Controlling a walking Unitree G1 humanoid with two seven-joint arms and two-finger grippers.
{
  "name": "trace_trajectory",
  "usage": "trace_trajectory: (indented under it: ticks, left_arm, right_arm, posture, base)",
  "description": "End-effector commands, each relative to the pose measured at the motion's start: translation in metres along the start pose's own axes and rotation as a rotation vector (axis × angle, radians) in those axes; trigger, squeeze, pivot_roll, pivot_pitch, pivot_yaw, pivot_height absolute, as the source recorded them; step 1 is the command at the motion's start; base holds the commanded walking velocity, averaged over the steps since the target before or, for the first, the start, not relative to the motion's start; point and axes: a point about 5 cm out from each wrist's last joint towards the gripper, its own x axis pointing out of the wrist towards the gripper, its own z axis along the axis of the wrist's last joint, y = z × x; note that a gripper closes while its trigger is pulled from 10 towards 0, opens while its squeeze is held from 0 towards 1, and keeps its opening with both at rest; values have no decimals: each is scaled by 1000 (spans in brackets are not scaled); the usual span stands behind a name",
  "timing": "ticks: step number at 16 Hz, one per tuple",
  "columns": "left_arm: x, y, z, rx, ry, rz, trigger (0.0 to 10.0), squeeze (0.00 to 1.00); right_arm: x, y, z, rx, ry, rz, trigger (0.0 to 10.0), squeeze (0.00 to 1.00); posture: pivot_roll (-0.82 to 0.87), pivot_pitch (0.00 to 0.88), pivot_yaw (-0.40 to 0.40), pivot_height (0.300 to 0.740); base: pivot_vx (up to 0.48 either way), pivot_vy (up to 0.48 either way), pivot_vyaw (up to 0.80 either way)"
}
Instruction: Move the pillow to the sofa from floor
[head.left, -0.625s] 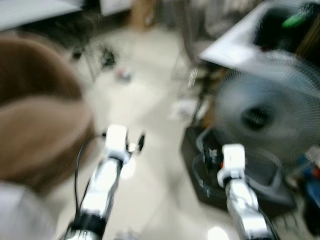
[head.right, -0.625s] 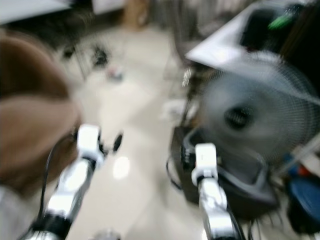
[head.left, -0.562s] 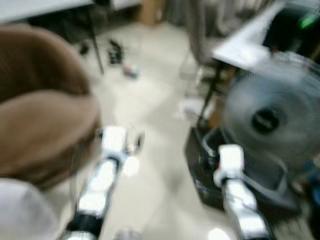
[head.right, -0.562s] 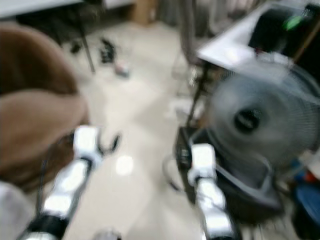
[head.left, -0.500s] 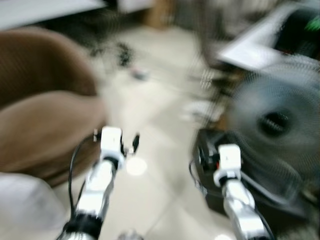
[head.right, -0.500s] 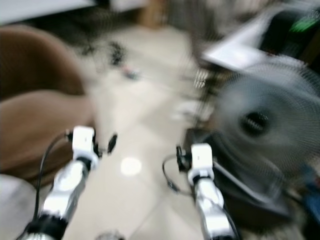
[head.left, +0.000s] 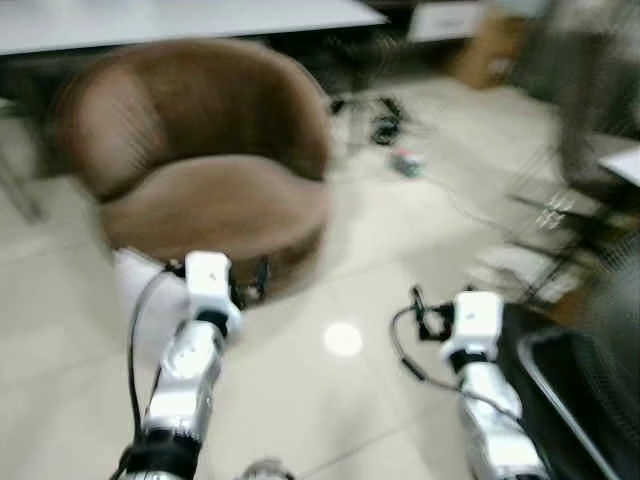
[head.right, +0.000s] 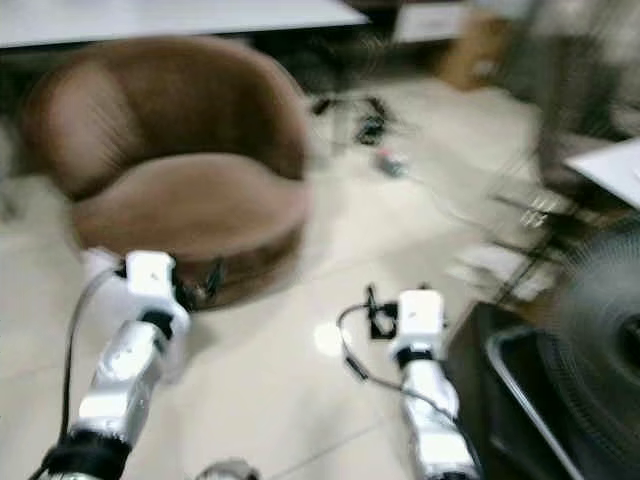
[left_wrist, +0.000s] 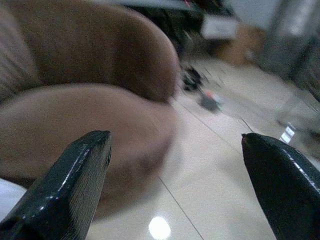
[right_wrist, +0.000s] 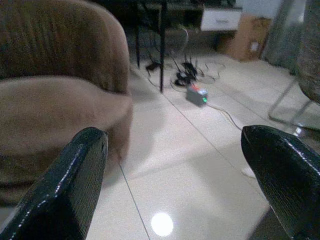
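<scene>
place: lived-in room, home or office | seating: round brown sofa (head.left: 205, 160) | floor: glossy pale tiles (head.left: 330, 390) | clutter: cables (head.left: 380, 115), cardboard box (right_wrist: 252, 30), fan (head.right: 600, 330)

Brown sofa (head.left: 200, 150), white pillow (head.left: 140, 300)

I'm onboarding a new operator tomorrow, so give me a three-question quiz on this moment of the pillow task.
1. True or false: the left gripper is shut on the white pillow.
2. The pillow lies where? A) on the brown sofa's seat B) on the floor by the sofa's front, behind the left arm C) on the fan at right
3. Fill in: the right gripper's fingers stand ____ with nothing between them.

Key:
1. False; its fingers are wide apart and hold nothing.
2. B
3. open
</scene>
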Motion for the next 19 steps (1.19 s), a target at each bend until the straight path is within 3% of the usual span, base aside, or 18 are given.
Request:
trace_trajectory:
  ticks: [1, 4, 8, 10, 12, 13, 14, 16, 19]
  left_arm:
    - [-4, 3, -4, -8, 14, 9, 10000, 0]
    - [-25, 21, -7, -3, 29, 55, 10000, 0]
    - [-51, 10, -16, 12, 61, 7, 10000, 0]
    - [-54, 8, -19, 3, 69, 31, 10000, 0]
    - [-57, -8, -24, 32, 72, 3, 10000, 0]
    - [-60, -18, -30, 43, 85, 2, 10000, 0]
    - [-62, -23, -33, 40, 94, 10, 10000, 0]
    - [-56, -19, -29, 104, 85, 29, 10000, 0]
    - [-37, -10, -13, 120, 54, 56, 10000, 0]
  right_arm:
    - [0, -5, 4, 0, -20, -15, 10000, 27]
    - [-5, -6, 5, -13, -28, -6, 10000, 39]
    - [-20, -6, 1, -36, -16, 57, 10000, 71]
    - [-25, -12, -2, -41, -3, 46, 10000, 78]
    - [-28, -12, -2, -58, 8, 49, 10000, 90]
    - [-27, -8, -2, -74, 6, 57, 10000, 0]
    - [-27, -6, -2, -72, 7, 60, 10000, 0]
    - [-25, -5, -3, -70, 21, 53, 10000, 0]
    - [-21, -4, -3, -70, 37, 60, 10000, 0]
  posture:
    - [52, 0, -41, 728]
    - [66, 0, -49, 728]
    - [90, 0, -56, 728]
    - [92, 0, -61, 728]
    - [91, 0, -65, 728]
    - [90, 0, -63, 728]
    - [90, 0, -63, 728]
    - [89, 0, -63, 728]
    - [86, 0, -64, 728]
  base:
    - [0, 0, 781]
    - [0, 0, 781]
    - [0, 0, 780]
    - [0, 0, 781]
    - [0, 0, 781]
    - [0, 0, 0]
    - [0, 0, 0]
    - [0, 0, 0]
    - [0, 0, 0]
